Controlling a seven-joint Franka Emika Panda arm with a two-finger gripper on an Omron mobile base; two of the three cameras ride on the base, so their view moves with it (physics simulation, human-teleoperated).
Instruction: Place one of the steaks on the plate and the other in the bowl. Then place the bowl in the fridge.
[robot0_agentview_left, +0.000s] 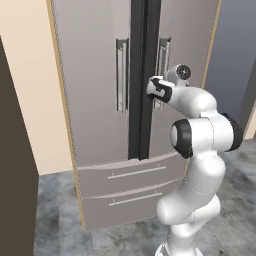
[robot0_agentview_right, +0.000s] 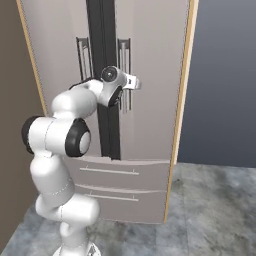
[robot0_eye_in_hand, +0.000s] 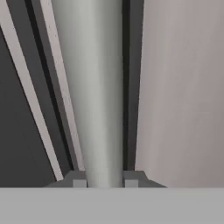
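Right-door handle (robot0_eye_in_hand: 104, 100) sits dead centre in the hand view, a pale vertical bar running up between the two dark fingertips (robot0_eye_in_hand: 79, 180); they sit tight against it on either side, so the gripper (robot0_eye_in_hand: 104, 181) is closed on the handle.

Going big to small:

- Fridge (robot0_agentview_left: 95, 100) – tall grey steel French-door unit, both doors closed, dark seam down the middle, two lower drawers (robot0_agentview_left: 131, 175) also closed. No white shelves visible, so nothing is open yet.
- Arm (robot0_agentview_left: 200, 150) – rises from the base, elbow bent, wrist reaching across to the right door at about mid-handle height. In the right base view the hand (robot0_agentview_right: 120, 85) is pressed up against that same bar.
- Left-door handle (robot0_agentview_left: 121, 75) – untouched, well clear of the hand.

Steaks, plate and bowl are not in these frames, so I can't say where they stand; the base is parked facing the fridge.

Step in hand, as I read it: opening the fridge for the bowl, grip just made on the right door.

Next move calls for a pull outward along the door's arc – hinge is on the far right edge, so the hand has to swing right as it comes back, not straight out. Risk: fingers sliding along the smooth bar, or the elbow crowding the door as it swings.
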